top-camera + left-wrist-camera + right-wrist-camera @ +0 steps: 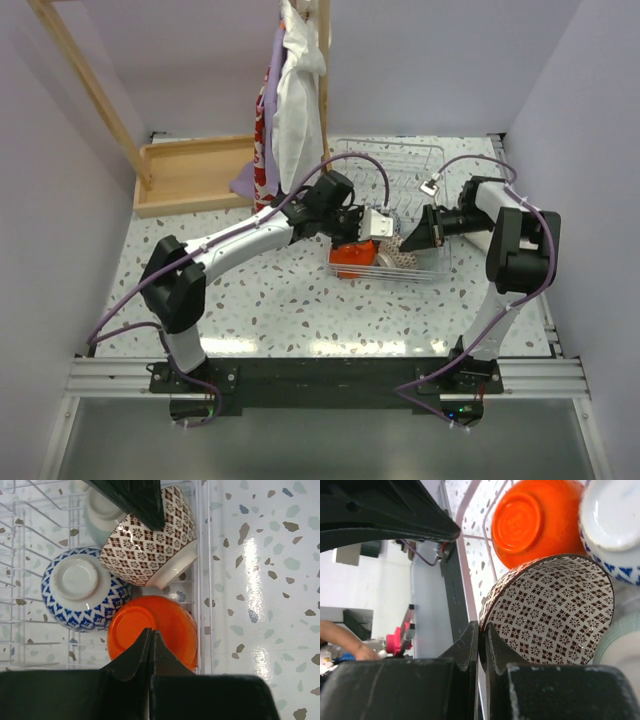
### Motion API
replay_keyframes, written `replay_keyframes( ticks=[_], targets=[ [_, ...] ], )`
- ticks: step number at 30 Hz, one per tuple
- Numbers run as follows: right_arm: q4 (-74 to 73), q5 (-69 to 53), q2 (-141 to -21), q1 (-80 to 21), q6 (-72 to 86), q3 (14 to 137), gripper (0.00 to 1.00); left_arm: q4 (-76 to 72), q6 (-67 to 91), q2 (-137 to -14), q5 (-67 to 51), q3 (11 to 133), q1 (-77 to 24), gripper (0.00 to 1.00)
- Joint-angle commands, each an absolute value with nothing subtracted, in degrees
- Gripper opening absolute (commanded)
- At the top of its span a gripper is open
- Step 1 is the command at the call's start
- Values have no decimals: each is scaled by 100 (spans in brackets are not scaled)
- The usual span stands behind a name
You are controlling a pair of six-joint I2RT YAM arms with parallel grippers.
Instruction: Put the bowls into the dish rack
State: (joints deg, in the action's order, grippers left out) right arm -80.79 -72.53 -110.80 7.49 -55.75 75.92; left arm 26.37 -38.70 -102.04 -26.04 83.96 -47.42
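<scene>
Left gripper (151, 642): fingers pressed together and holding nothing, their tips hanging over the upturned base of the orange bowl (132, 625); whether they touch it cannot be told. Right gripper (480, 632): fingers almost closed, tips apparently pinching the rim of the brown patterned bowl (550, 615). The two grippers face each other across the near-left corner of the dish rack (392, 147), the left from the left side, the right from the right. Four bowls lie in that corner: the orange one nearest the corner, the brown patterned one tipped on its side just to its right, a blue-and-white bowl (80, 587) base-up touching both, and a pale bowl (100, 512) beyond. The rack stands right of centre on the speckled table (280, 310). A wooden tray (195, 175) lies at the far left, a white cloth (295, 90) hanging beside it.
</scene>
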Motion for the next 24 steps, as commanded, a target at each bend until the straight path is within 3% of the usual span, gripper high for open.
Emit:
replay_keyframes(
  ticks=[1, 24],
  targets=[
    [-9000, -7066, -11065, 879, -5836, 7875, 3, 2733, -4104, -10379, -3155, 8402, -4913, 0],
    [-8166, -6698, -11250, 967, -4931, 8393, 9, 1600, -3287, -11381, -3261, 8754, -5326, 0]
  ],
)
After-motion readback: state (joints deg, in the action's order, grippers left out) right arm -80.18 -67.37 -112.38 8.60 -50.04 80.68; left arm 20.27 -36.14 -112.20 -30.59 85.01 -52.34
